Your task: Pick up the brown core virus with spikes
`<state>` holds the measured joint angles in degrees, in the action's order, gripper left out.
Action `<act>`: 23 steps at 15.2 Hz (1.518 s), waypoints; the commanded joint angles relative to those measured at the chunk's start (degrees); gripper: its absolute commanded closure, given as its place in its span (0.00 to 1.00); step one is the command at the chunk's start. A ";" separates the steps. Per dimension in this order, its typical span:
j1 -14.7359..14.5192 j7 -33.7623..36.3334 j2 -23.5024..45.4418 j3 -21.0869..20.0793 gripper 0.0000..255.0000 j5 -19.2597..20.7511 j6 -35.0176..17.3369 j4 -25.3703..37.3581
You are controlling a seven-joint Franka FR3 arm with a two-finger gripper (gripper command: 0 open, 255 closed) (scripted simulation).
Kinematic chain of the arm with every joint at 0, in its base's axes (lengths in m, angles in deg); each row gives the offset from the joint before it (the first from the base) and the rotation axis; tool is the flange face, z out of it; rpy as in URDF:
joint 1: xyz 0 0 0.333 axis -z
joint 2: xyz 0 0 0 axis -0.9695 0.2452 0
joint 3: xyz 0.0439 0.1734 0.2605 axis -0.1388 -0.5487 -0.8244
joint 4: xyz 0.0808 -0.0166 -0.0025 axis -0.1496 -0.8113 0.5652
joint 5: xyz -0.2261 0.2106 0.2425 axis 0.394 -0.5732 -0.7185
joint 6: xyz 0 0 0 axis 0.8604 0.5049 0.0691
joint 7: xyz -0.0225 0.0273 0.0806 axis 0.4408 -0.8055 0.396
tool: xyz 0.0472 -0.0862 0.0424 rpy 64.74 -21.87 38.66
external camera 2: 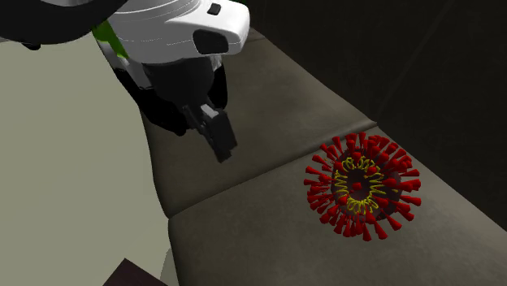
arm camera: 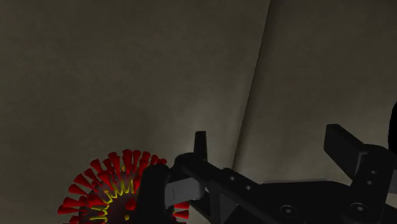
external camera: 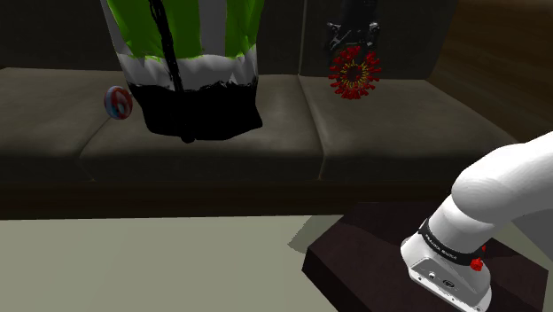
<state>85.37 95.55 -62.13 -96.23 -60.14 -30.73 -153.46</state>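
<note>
The end effector [arm camera: 270, 139] hangs with fingers apart and empty, likely readying to straddle the red-spiked virus [arm camera: 105, 191] lying beside it on the sofa cushion [arm camera: 127, 76].

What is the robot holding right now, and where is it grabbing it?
Nothing. The end effector is open and empty; the red-spiked virus lies on the sofa beside it, untouched.

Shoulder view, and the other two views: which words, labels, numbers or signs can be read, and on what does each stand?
White lettering on the black band of the arm: too small to read.
Round red, white and blue disc on the sofa: a pattern, nothing legible.
No other text can be seen.
</note>
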 commanded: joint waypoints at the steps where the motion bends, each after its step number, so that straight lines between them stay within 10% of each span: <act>1: 2.43 7.28 4.31 -2.15 0.00 2.87 -0.75 2.60; 15: 10.59 50.67 35.08 -5.40 0.00 24.55 12.55 31.13; 23: 10.80 52.87 35.17 -5.04 0.00 24.70 7.34 25.55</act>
<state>96.17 147.90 -26.77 -101.24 -35.41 -22.35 -126.57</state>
